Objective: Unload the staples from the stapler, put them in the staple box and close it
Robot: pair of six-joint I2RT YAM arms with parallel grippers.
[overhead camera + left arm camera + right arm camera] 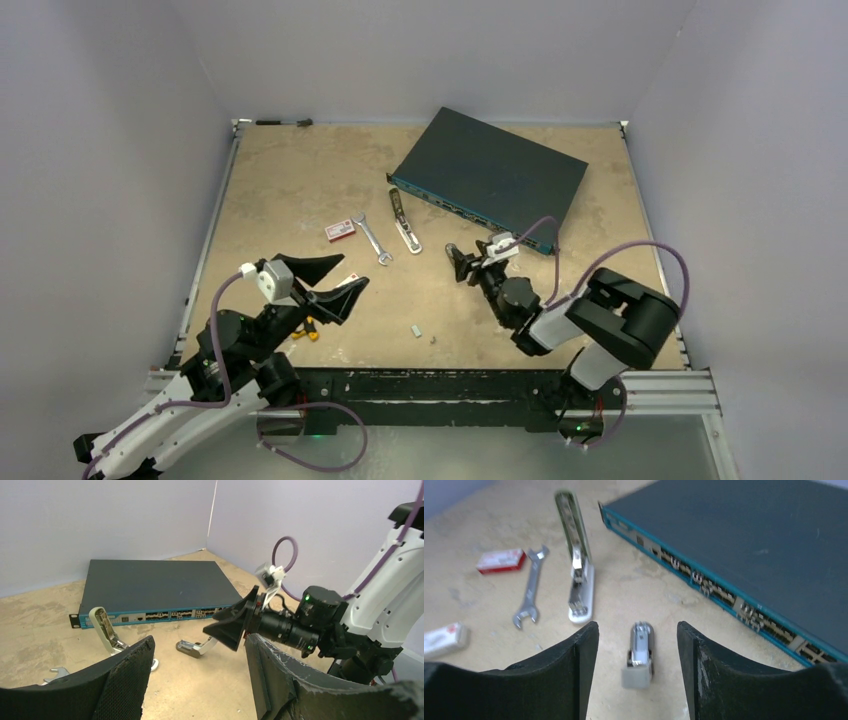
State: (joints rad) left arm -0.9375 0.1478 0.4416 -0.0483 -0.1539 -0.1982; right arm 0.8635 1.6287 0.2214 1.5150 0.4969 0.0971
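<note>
Mottled tan table point(300, 180), matte and flat. At the far side, a broad dark-teal metal network switch point(490, 175), slab-shaped, ports along its front. Black, rough-textured left fingers point(135, 665) spread wide; right fingers point(586, 645) spread too, a stubby grey piece point(640, 652) on the table between them, touching neither. Just in front of the switch, the stapler point(408, 238): slim, hinged open, silvery channel bared, beside a steel wrench point(372, 240). Tiny grey staples point(415, 328) loose near the front edge

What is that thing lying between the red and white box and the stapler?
A silvery wrench lies between the red-and-white box and the stapler. The top view shows it best, and the right wrist view shows it too.
</note>
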